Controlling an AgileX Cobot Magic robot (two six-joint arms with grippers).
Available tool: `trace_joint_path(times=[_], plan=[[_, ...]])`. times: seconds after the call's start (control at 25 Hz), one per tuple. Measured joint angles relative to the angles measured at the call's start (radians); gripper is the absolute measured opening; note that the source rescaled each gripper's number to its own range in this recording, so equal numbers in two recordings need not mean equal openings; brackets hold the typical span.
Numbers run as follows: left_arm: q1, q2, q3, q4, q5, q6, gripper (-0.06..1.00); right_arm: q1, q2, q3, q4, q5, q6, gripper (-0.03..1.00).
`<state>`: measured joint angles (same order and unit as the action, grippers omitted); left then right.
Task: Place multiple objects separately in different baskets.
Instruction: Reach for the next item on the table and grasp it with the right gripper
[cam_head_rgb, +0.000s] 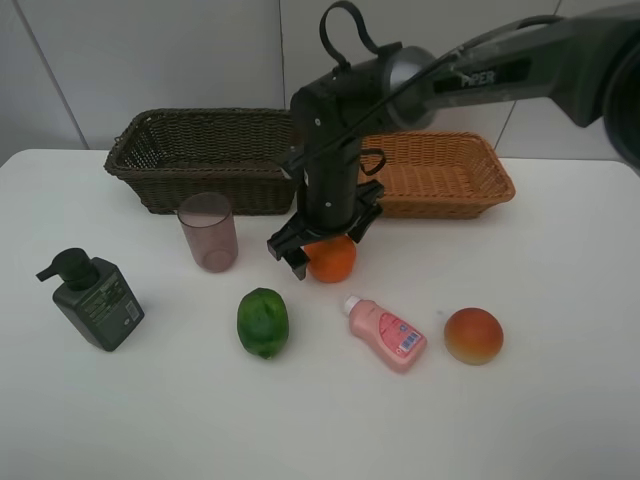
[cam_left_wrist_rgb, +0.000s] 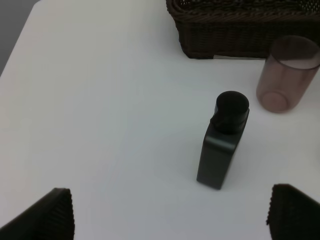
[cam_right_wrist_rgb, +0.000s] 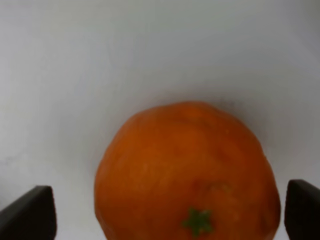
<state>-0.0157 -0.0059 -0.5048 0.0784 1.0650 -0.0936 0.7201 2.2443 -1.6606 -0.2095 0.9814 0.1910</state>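
Black right gripper (cam_head_rgb: 327, 243) spread wide astride orange (cam_head_rgb: 332, 262), not clamped; left gripper (cam_left_wrist_rgb: 170, 220) likewise spread wide, holding nothing.

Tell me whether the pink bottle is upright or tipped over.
Tipped over: the pink bottle lies on its side on the table, label facing up, with its white cap end nearest the orange.

White table (cam_head_rgb: 560, 400): baskets (cam_head_rgb: 200, 160) (cam_head_rgb: 440, 172), cup (cam_head_rgb: 208, 232), bottles (cam_head_rgb: 98, 300) (cam_head_rgb: 387, 335), fruit (cam_head_rgb: 263, 322) (cam_head_rgb: 473, 335), probably orange (cam_head_rgb: 333, 262).
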Motion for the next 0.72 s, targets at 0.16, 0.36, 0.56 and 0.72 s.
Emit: trace_joint_path(times=[0.16, 0.36, 0.56, 0.72], plan=[[0.0, 0.0, 0.0, 0.0, 0.0, 0.0, 1.0, 0.0, 0.005, 0.0, 0.0, -0.022, 0.0, 1.0], [0.0, 0.0, 0.0, 0.0, 0.0, 0.0, 1.0, 0.0, 0.016, 0.0, 0.003, -0.039, 0.0, 1.0], [0.0, 0.0, 0.0, 0.0, 0.0, 0.0, 1.0, 0.0, 0.031, 0.0, 0.003, -0.04, 0.0, 1.0], [0.0, 0.0, 0.0, 0.0, 0.0, 0.0, 1.0, 0.0, 0.034, 0.0, 0.002, -0.04, 0.0, 1.0]])
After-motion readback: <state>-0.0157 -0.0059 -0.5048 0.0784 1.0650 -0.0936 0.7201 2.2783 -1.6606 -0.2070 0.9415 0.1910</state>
